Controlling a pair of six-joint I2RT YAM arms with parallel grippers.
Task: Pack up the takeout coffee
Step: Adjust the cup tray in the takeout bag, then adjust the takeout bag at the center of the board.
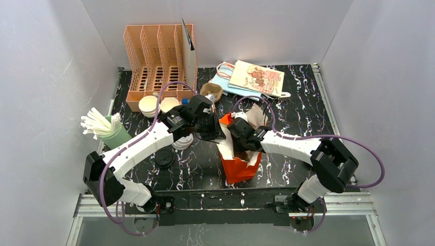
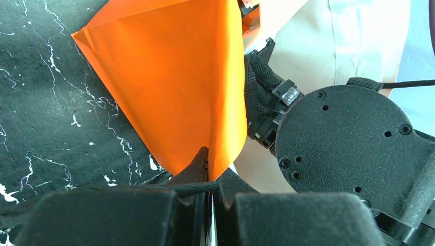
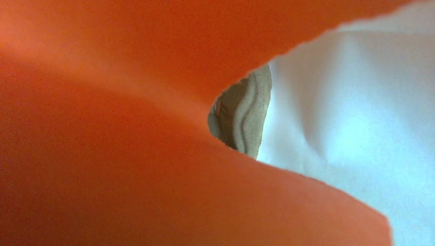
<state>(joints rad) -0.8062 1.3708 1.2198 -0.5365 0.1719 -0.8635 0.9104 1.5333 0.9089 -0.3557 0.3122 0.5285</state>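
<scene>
While the left tool (image 2: pixel 211 166) is clamping shut on the top edge of the orange bag (image 2: pixel 169 87), it's basically acting as a third hand. It's pulling that side of the mouth out so the bag is standing open on the worktop (image 1: pixel 292 154) instead of flopping closed. The right tool (image 1: pixel 238 141) is reaching into the mouth from the other side with its jaws closed. Its own camera is getting nothing but orange paper and white lining, so I can't tell if it's pinching the bag wall or anything at all. A tan piece (image 3: pixel 251 118) is peeking through the gap in there, too blurry to call.

As for the cup (image 1: pixel 211 92): I'm taking the small kraft one sitting on the worktop just behind the left tool, near the rack (image 1: pixel 154 61), to be the coffee. It's sitting outside the bag, neither tool is touching it, and the left tool is sitting between it and the bag mouth. So my guess is the packing isn't done, and one tool is going to have to let go to fetch it.
</scene>
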